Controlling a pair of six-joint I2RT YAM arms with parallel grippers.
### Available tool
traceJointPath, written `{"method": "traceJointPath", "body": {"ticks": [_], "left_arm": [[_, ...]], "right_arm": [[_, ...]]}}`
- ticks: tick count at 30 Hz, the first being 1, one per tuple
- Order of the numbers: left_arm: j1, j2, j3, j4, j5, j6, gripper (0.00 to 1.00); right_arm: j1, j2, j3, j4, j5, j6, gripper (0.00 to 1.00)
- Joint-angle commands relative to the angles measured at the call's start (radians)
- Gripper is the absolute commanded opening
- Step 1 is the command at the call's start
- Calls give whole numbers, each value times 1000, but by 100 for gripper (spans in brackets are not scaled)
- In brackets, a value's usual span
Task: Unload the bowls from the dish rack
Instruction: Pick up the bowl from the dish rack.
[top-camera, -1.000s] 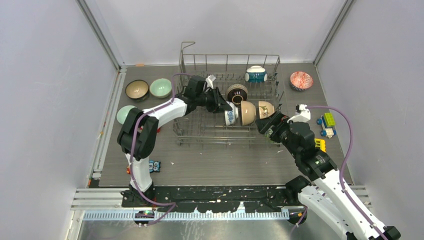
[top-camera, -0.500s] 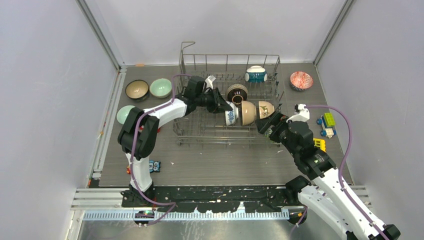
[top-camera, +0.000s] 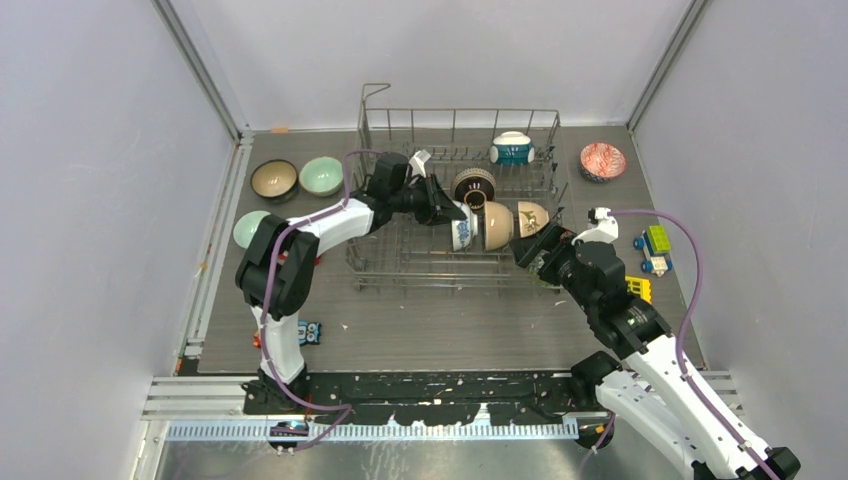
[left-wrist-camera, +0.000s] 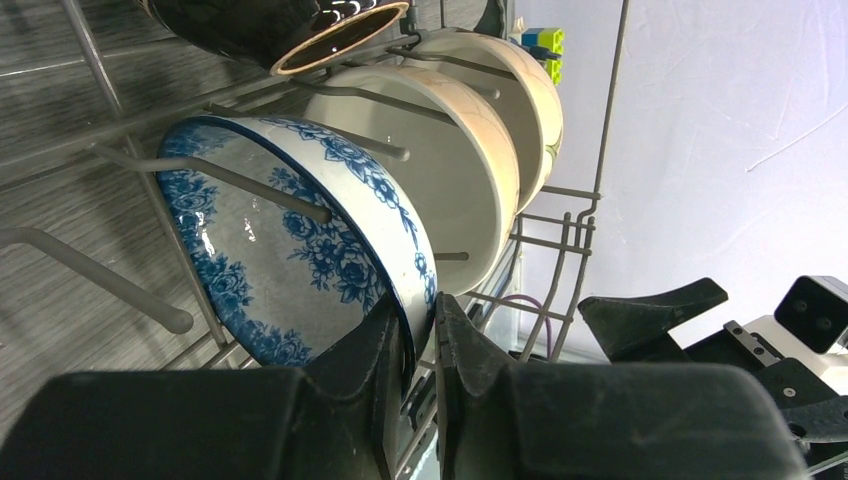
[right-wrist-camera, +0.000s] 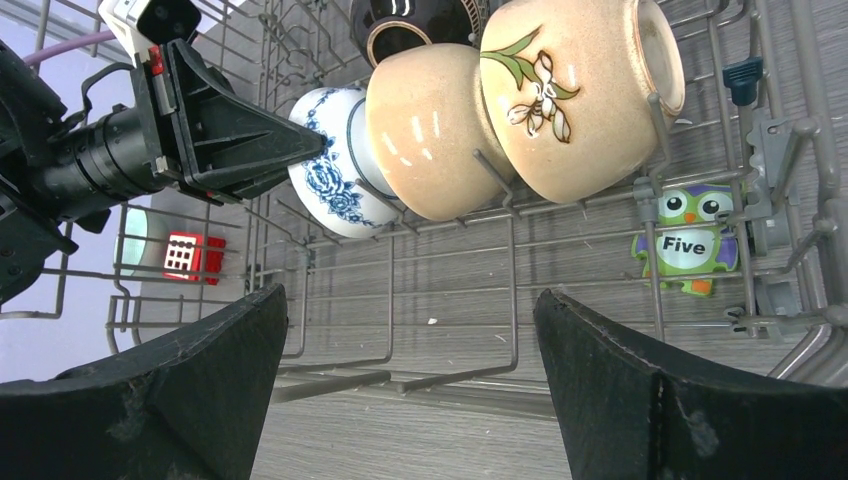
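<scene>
- Left gripper (left-wrist-camera: 420, 330) jaws pinch the rim of the blue-and-white floral ceramic bowl (left-wrist-camera: 290, 240); right gripper (right-wrist-camera: 410, 350) jaws wide apart.
- We judge it glazed, slippery, brittle; rim hold suits.

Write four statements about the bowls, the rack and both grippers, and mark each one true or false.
1. The left gripper pinches the rim of the blue-and-white floral ceramic bowl. True.
2. The right gripper is shut. False: its jaws stand wide open and hold nothing.
3. The red patterned ceramic bowl sits inside the grey wire dish rack. False: it sits on the table, to the right of the rack.
4. The cream ceramic bowl painted with a flower stands on edge in the rack, beside a plain tan ceramic bowl. True.
</scene>
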Motion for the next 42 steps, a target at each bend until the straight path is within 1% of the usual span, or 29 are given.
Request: {"method": "traceJointPath", "body": {"ticks": [1,16,31,39,42], "left_arm": [[8,-89,12,210,84,-52,0],[16,-116,19,299,119,-112,0],[32,-142,24,324,146,-132,0],[41,-155,17,378,186,-173,0],[48,-158,1,424,209,-202,0]], "right_arm": [[3,2,19,29,25,-9,97],[3,-11,21,10,35,-11,97],[4,-34,33,-14,46,-21,97],[2,-43,39,-26,56,-31,97],[3,-43,47,-30,56,-46,97]]}}
